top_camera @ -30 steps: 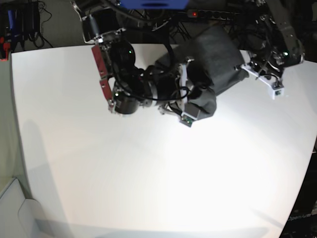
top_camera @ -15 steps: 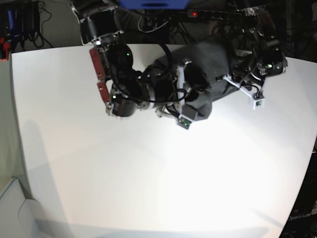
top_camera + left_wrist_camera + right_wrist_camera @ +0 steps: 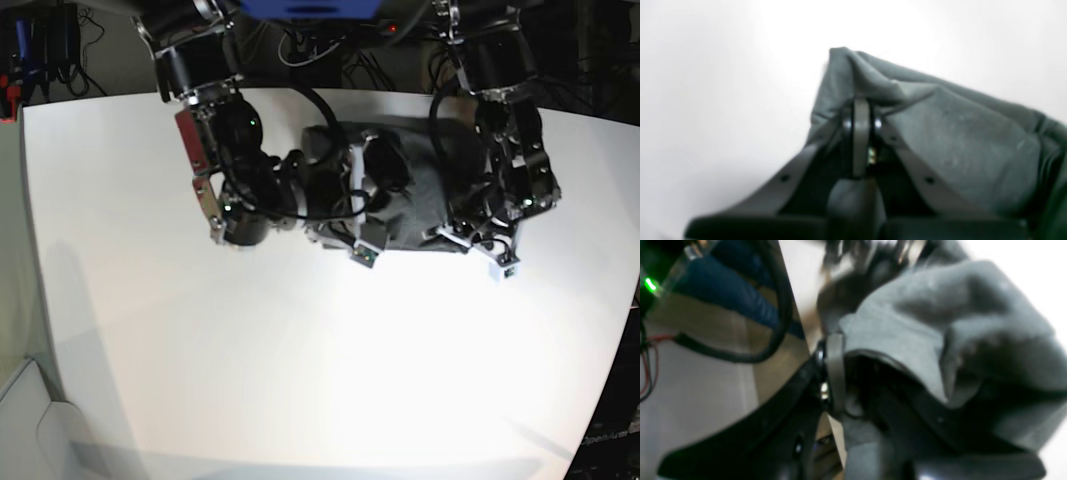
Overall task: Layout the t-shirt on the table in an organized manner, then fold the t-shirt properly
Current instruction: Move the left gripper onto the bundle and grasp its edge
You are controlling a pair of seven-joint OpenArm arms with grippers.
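Note:
The dark grey t-shirt lies bunched at the back middle of the white table, between my two arms. In the left wrist view my left gripper is shut on a raised fold of the t-shirt, with the cloth stretching away to the right. The base view shows that left gripper at the shirt's front right edge. My right gripper is shut on the t-shirt, which drapes over one finger. Seen from the base, this right gripper is buried in the shirt's left part.
Black cables and a power strip with a red light sit behind the table's back edge. A thick black cable and a green light show in the right wrist view. White tabletop stretches out in front.
My left arm has swung from the far right edge toward the front middle, pulling the shirt's edge with it. The shirt is now folded in more tightly. The right arm shifted slightly.

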